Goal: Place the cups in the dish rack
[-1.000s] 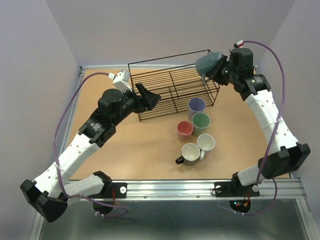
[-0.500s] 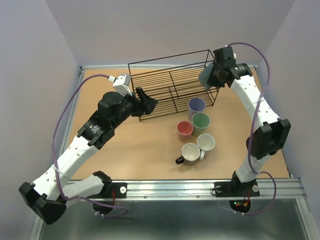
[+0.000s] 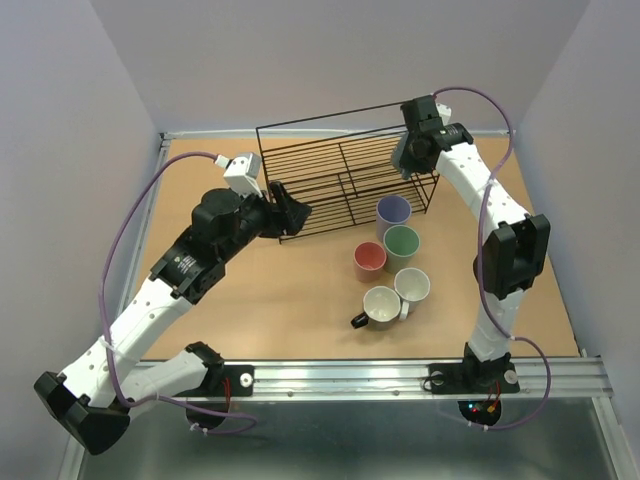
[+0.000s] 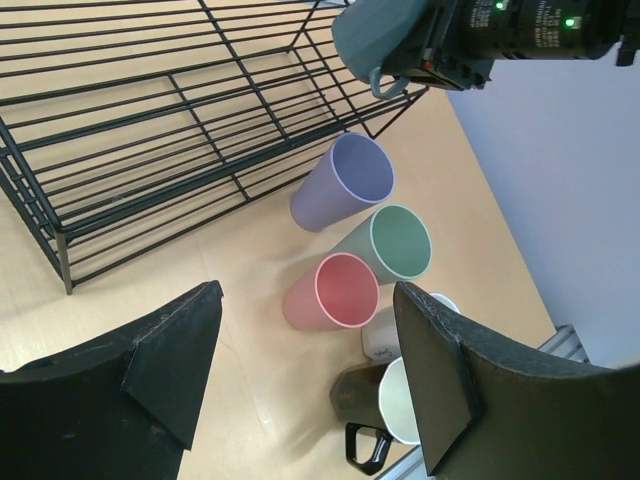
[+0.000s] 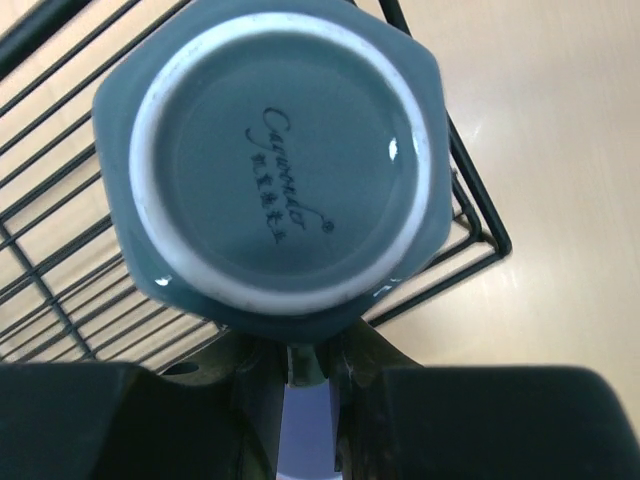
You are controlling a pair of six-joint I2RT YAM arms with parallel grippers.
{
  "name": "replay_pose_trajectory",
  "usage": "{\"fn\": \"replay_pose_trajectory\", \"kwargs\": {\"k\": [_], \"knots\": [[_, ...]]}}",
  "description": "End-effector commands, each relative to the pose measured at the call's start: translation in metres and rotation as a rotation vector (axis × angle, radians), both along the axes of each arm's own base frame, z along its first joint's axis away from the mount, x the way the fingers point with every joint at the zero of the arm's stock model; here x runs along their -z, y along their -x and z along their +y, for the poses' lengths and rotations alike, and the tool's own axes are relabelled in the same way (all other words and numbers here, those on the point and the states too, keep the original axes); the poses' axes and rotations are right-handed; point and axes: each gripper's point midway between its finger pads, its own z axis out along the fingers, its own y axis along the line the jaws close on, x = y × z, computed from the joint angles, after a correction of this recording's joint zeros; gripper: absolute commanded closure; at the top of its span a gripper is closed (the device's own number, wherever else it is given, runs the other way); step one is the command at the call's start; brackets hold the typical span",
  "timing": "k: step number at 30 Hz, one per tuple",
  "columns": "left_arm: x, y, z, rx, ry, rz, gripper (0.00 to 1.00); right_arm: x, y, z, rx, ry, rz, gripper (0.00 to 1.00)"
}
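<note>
Right claw: closed in a narrow pinch on the grey-blue mug. Whether I have the handle or the wall beside it, I cannot tell.
Held mug's place: in the air over the right end of the dish rack, above its wires and not resting on them. Its base faces my wrist camera.
Left claw: jaws wide apart, holding nothing, hanging at the rack's front left corner.
Waiting cups: all stand on the counter in front of the rack's right end. The lavender tumbler is nearest the rack, then the green tumbler and the pink-red tumbler. The white mug and the black mug are farthest from it, pressed together.
Rack contents: no cup sits on any shelf yet.
How the mug should handle: it looks like glazed ceramic, so I judge it stiff, slick, breakable and fairly heavy for a thin pinch. It should meet the wires softly.
How the tumblers should handle: I judge them light and easily tipped, since they are tall and crowded.
Where to take hold: pinch a tumbler's wall at the rim, one finger inside. Take the mugs at the handle or at the rim wall away from a neighbour.
</note>
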Motion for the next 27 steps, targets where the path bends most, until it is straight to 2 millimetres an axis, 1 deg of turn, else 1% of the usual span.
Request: {"fn": "replay_pose_trajectory", "kwargs": {"k": [1, 8, 13, 14, 15, 17, 20, 23, 24, 26, 27], "knots": [[-0.003, 0.003, 0.006, -0.002, -0.015, -0.043, 0.2, -0.053, -0.025, 0.008, 0.044, 0.003, -0.192, 0.99], [0.002, 0.007, 0.009, 0.002, -0.033, -0.036, 0.2, -0.032, -0.024, 0.008, 0.086, 0.026, -0.159, 1.0], [0.006, 0.008, 0.011, 0.004, -0.05, -0.03, 0.2, -0.016, -0.023, 0.013, 0.108, 0.031, -0.119, 1.0], [0.007, 0.008, 0.011, 0.004, -0.054, -0.027, 0.2, -0.016, -0.024, 0.014, 0.11, 0.033, -0.118, 1.0], [0.006, 0.008, 0.012, 0.003, -0.054, -0.029, 0.2, -0.01, -0.024, 0.016, 0.104, 0.041, -0.104, 1.0], [0.007, 0.008, 0.012, 0.003, -0.058, -0.025, 0.2, -0.008, -0.024, 0.019, 0.093, 0.048, -0.089, 1.0], [0.008, 0.009, 0.012, 0.005, -0.061, -0.021, 0.2, -0.002, -0.023, 0.021, 0.083, 0.057, -0.068, 0.88], [0.009, 0.009, 0.013, 0.004, -0.066, -0.019, 0.2, -0.003, -0.022, 0.023, 0.082, 0.064, -0.071, 0.69], [0.009, 0.009, 0.013, 0.003, -0.067, -0.02, 0.2, -0.006, -0.022, 0.025, 0.08, 0.068, -0.077, 0.58], [0.009, 0.009, 0.013, 0.004, -0.067, -0.017, 0.2, -0.006, -0.022, 0.024, 0.08, 0.082, -0.074, 0.48], [0.01, 0.009, 0.013, 0.003, -0.068, -0.014, 0.2, -0.008, -0.021, 0.025, 0.075, 0.083, -0.075, 0.41]]}}
